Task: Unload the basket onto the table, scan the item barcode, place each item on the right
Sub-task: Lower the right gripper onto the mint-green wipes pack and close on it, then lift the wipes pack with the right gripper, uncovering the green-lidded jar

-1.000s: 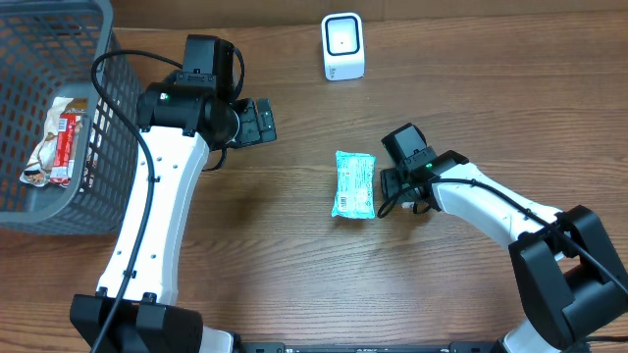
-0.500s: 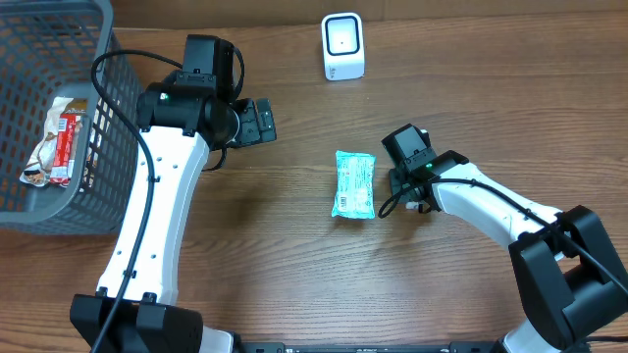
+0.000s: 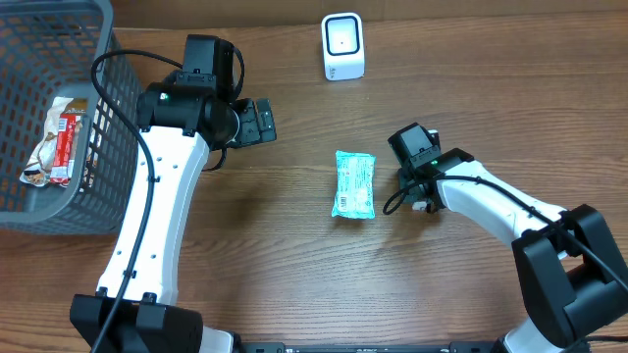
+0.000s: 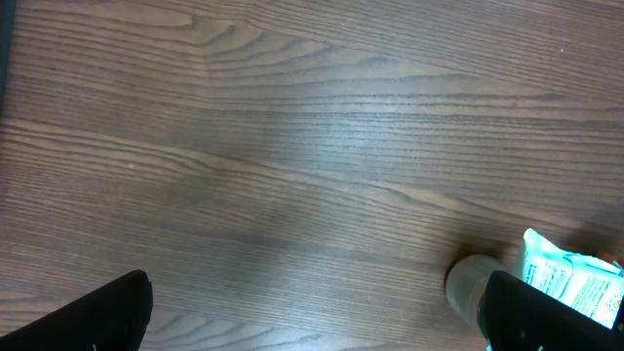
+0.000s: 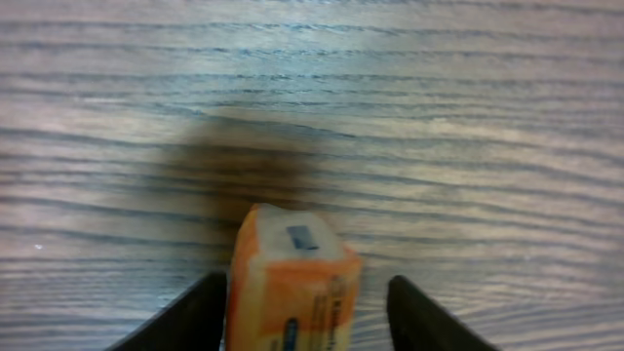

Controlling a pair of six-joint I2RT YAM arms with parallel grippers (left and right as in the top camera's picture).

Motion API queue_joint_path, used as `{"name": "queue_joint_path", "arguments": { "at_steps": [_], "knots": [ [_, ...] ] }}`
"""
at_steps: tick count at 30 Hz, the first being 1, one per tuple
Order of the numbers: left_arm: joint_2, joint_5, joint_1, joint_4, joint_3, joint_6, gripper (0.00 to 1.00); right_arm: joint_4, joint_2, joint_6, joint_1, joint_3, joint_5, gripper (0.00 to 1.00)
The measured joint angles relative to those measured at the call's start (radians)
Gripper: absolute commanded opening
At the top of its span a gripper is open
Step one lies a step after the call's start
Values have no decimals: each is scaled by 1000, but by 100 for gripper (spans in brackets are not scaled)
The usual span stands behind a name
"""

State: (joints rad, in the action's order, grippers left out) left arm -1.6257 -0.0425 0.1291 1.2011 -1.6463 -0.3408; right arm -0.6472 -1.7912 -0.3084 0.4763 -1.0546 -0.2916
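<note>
A small orange-and-white box [image 5: 292,292] stands on end between the fingers of my right gripper [image 5: 302,297]. It rests against the left finger, and a clear gap separates it from the right finger, so the jaws are open around it. From overhead, the right gripper [image 3: 416,193] points down at the table just right of a teal packet [image 3: 354,183] lying flat. The white barcode scanner [image 3: 342,46] stands at the back centre. My left gripper [image 3: 260,121] hovers open and empty at the back left; its wrist view catches the teal packet [image 4: 575,281] at the lower right.
A grey wire basket [image 3: 59,59] sits at the far left with a snack packet [image 3: 57,142] inside. The left arm's black cable [image 3: 132,176] loops beside the basket. Bare wood lies between the scanner and the teal packet.
The right gripper has shifted slightly right, away from the teal packet, and its jaws narrowed and then widened again. The left arm has not moved.
</note>
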Motion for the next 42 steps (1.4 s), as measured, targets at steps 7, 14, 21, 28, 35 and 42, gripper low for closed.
{"name": "queue_joint_path", "arguments": {
  "at_steps": [7, 14, 21, 28, 35, 42],
  "knots": [
    [0, 0, 0, 0, 0, 0, 100, -103, 0, 3, -5, -79, 3, 67],
    [0, 0, 0, 0, 0, 0, 100, -280, 32, 2, -5, -327, 40, 65],
    [0, 0, 0, 0, 0, 0, 100, -296, 55, 2, -3, -429, 273, 59],
    [0, 0, 0, 0, 0, 0, 100, -285, 55, -25, 36, -429, 445, 59],
    [0, 0, 0, 0, 0, 0, 100, -324, 55, -32, 61, -429, 474, 59],
    [0, 0, 0, 0, 0, 0, 100, -334, 55, -32, 48, -406, 502, 58]
  ]
}}
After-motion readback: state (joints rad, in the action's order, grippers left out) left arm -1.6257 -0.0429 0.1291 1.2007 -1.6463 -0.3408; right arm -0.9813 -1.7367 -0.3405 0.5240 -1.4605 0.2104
